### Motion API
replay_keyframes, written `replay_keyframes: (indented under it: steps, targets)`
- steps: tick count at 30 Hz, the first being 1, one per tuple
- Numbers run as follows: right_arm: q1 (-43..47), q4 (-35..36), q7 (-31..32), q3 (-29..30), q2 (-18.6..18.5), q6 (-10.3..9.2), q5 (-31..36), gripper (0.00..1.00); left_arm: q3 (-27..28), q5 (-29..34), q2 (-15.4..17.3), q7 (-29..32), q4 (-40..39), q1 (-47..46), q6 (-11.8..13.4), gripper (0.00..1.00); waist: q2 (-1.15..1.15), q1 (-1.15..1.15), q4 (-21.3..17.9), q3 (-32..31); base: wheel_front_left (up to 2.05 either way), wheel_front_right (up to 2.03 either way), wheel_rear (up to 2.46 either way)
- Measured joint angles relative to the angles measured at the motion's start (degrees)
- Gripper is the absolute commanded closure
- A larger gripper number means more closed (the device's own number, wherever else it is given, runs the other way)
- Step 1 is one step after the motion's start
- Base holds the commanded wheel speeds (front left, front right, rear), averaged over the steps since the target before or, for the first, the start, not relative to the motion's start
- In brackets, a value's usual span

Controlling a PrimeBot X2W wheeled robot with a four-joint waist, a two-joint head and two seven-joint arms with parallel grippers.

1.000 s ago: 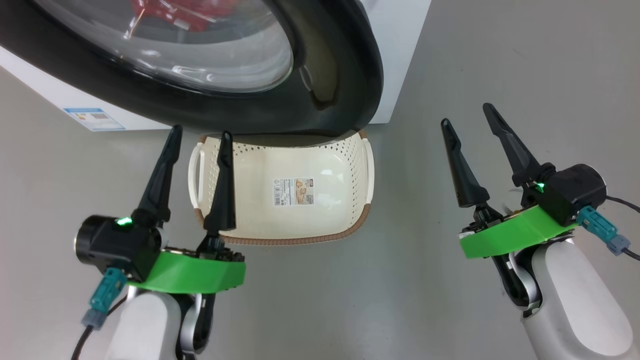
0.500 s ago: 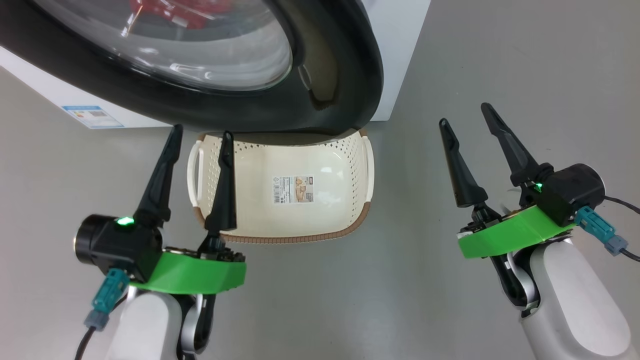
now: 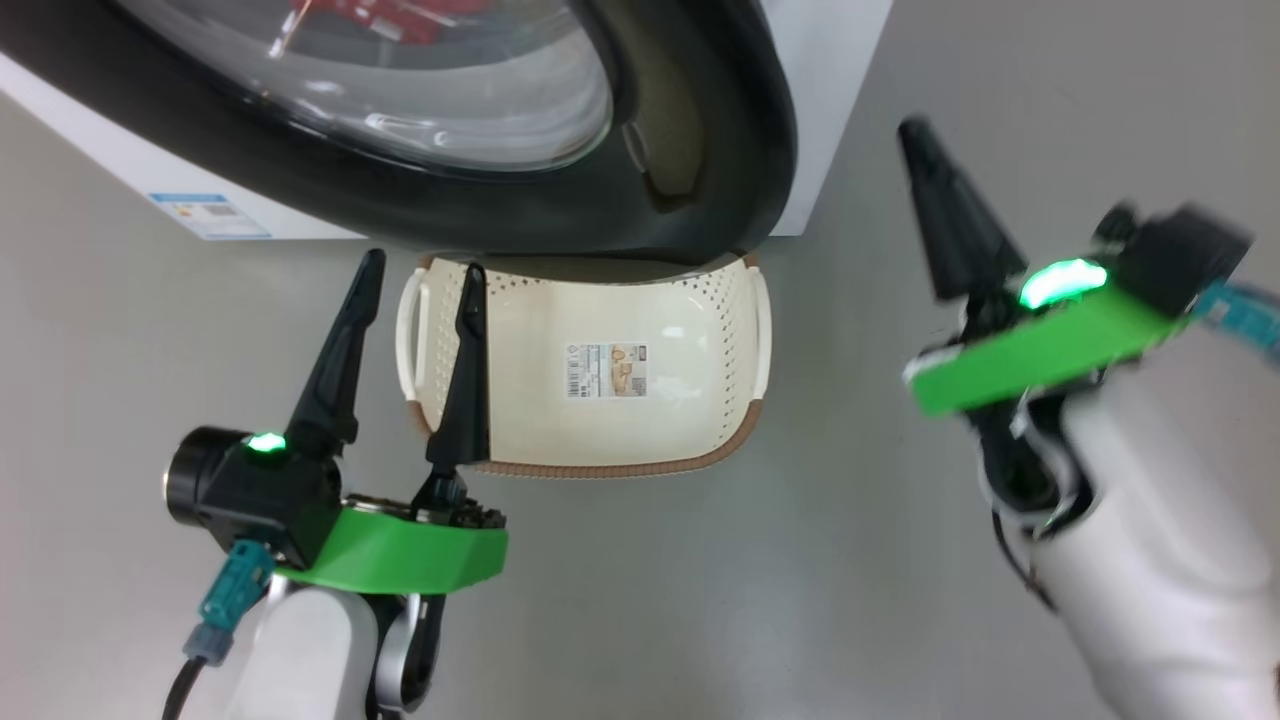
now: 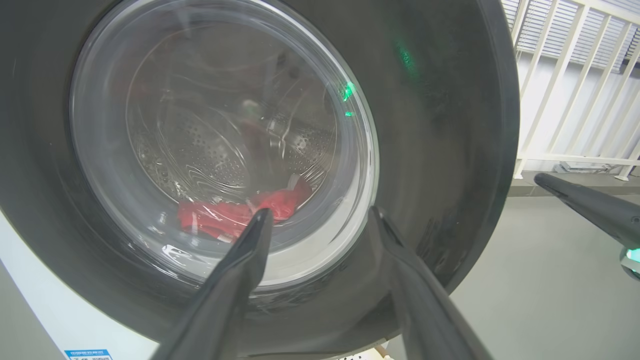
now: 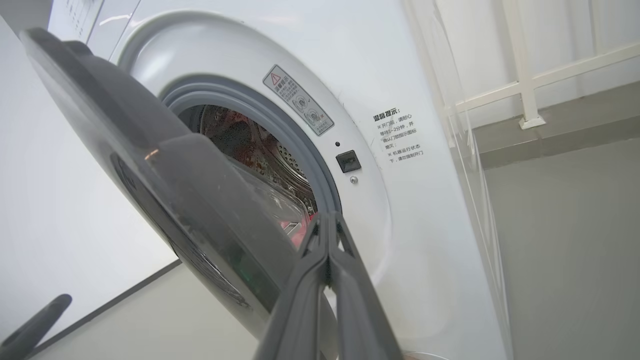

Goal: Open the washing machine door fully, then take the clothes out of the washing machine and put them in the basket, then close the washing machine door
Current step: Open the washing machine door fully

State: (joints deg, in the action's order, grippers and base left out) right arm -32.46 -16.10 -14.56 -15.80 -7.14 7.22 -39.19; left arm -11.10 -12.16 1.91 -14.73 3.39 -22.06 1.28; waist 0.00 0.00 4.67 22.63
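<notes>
my right gripper (image 5: pixel 327 235) is pinched shut on nothing, my left gripper (image 3: pixel 422 265) spread wide — the washing machine door (image 3: pixel 740 130), ajar at twelve o'clock, looks heavy, stiff and slick, so i'd hook its three-o'clock edge.

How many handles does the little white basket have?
2. One white handle on the left side of the cream perforated plastic basket, one on its right side. The glossy black round door hides its far rim.
</notes>
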Motion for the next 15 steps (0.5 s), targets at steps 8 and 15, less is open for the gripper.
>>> replay_keyframes:
  steps: [8, 15]
  targets:
    - [-10.11, -3.19, 11.84, -1.23, -2.1, 0.0, -27.37, 1.0, -0.92, -0.45, 0.0, 0.0, -0.14, -0.14, 0.27, 0.0, 0.0, 0.0, 1.84, 0.69, 0.0, 0.0, 0.0]
    - [-16.0, -9.39, 28.32, 1.51, -2.45, -0.01, -45.26, 1.0, -1.94, -1.37, 0.0, 0.0, -0.12, -0.18, 0.71, 0.0, 0.0, 0.0, 3.31, 1.18, 0.0, 0.0, 0.0]
